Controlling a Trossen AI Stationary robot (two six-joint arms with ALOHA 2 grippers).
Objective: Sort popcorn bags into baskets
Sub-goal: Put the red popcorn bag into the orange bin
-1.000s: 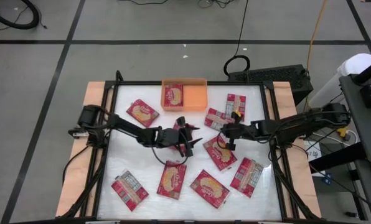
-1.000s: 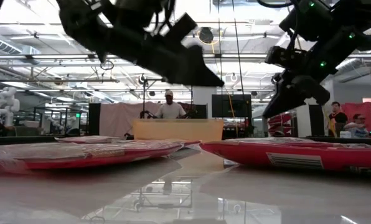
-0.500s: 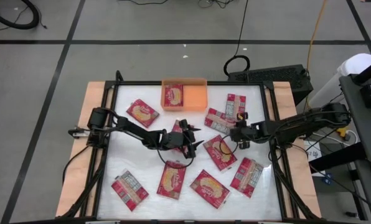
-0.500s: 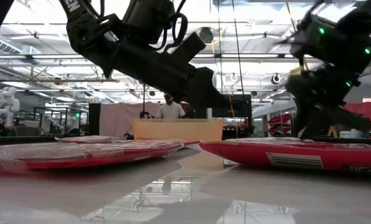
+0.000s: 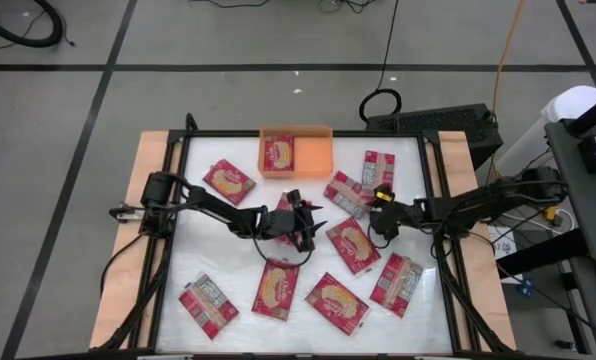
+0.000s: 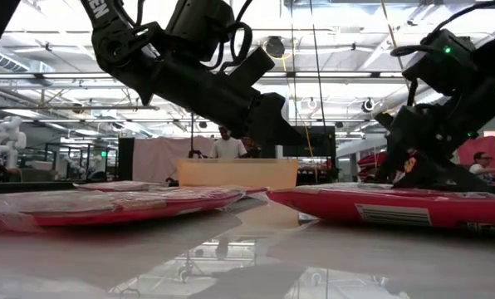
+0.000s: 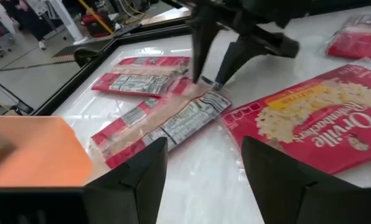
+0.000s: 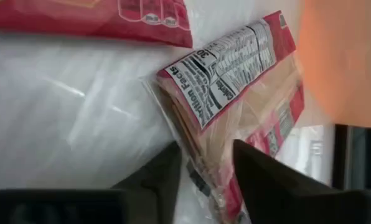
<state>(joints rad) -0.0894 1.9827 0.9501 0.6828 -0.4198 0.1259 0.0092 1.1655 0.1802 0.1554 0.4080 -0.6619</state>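
Note:
Several flat red popcorn bags lie on the white table. One lies in the orange tray [image 5: 313, 152] at the far edge. My right gripper [image 5: 378, 208] is low and open. It points down over the end of a bag [image 5: 346, 187] that lies print side up at the far right. That bag also shows in the right wrist view [image 8: 235, 81] and the left wrist view [image 7: 167, 118]. My left gripper [image 5: 311, 222] hovers open and empty at the table's middle, next to a picture-side-up bag [image 5: 351, 245]. My right gripper comes from above, slanting, with one finger [image 8: 167, 174] on each side of the printed bag's end [image 8: 201, 165], the end toward the table's right edge. I cannot tell whether the fingers touch it. The bag lies on the table.
More bags lie at the far left [image 5: 228, 180], far right [image 5: 379, 170], near right [image 5: 398, 282] and along the near edge [image 5: 276, 288] [image 5: 208, 305]. A black frame [image 5: 428, 140] rims the table. People stand in the room beyond the table.
My right gripper has gone toward the table's far right and down, from above the middle bag to the end of the printed bag. My left gripper has come down a little at the table's middle. The printed bag has moved a little to the left and turned.

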